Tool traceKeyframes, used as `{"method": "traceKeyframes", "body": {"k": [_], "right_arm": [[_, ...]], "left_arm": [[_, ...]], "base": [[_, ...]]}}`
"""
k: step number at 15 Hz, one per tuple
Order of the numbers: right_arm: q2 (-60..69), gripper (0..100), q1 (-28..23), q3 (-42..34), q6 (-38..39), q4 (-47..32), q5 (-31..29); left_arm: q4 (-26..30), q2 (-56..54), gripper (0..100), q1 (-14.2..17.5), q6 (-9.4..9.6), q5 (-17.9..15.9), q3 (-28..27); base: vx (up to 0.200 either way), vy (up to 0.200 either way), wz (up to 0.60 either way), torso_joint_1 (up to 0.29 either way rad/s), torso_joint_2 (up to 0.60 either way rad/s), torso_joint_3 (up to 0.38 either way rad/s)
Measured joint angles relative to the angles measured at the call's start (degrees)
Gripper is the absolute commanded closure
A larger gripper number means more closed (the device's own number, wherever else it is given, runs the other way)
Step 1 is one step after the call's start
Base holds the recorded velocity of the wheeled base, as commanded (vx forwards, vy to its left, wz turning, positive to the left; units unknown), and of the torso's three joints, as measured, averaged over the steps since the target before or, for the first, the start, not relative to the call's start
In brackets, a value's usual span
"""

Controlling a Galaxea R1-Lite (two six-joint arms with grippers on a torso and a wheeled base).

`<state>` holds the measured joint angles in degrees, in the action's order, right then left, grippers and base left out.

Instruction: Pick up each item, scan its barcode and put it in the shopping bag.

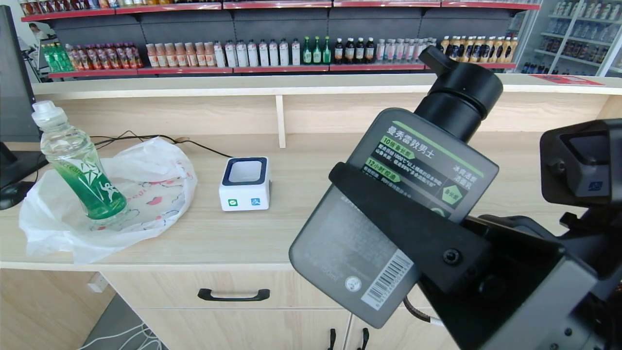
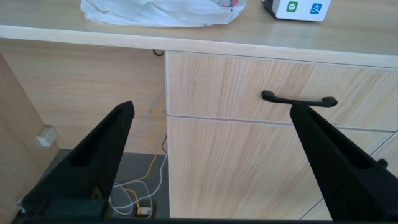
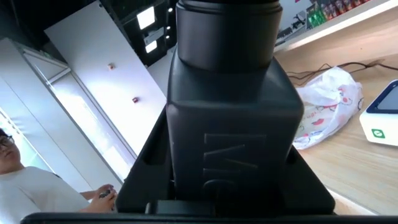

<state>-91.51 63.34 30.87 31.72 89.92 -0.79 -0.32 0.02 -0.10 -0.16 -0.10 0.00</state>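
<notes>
Dark pump bottle [image 1: 427, 155] (barcode showing) sits clamped in right tool [image 1: 354, 189]; left tool [image 2: 211, 109] gapes wide before drawer [image 2: 230, 78].

The left gripper [image 2: 211, 107] is held with its two black wedge-shaped fingers [image 2: 93, 162] spread wide before a pale wooden cabinet front [image 2: 217, 168], whose drawer is fitted with a slim black bar handle [image 2: 299, 99]. On the light wooden countertop [image 2: 186, 34] above, a crumpled white plastic shopping bag [image 2: 161, 11] and a small white box-shaped scanner [image 2: 301, 9] are seen, a little apart. Below, white and yellow cables [image 2: 140, 193] are seen on the grey floor [image 2: 134, 171].
</notes>
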Motion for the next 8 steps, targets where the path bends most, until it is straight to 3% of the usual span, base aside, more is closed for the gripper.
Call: {"method": "traceKeyframes", "body": {"k": [3,8], "right_arm": [[-0.38,100,-1.91,-0.06,-4.82,0.02,0.11],[-4.96,100,-18.36,0.22,-26.86,-0.04,1.57]], "left_arm": [[0.02,0.0,0,0.0,0.0,0.02,0.0],[0.05,0.0,0,0.0,0.0,0.0,0.0]], "base": [[0.0,0.0,0.0,0.0,0.0,0.0],[0.0,0.0,0.0,0.0,0.0,0.0]]}}
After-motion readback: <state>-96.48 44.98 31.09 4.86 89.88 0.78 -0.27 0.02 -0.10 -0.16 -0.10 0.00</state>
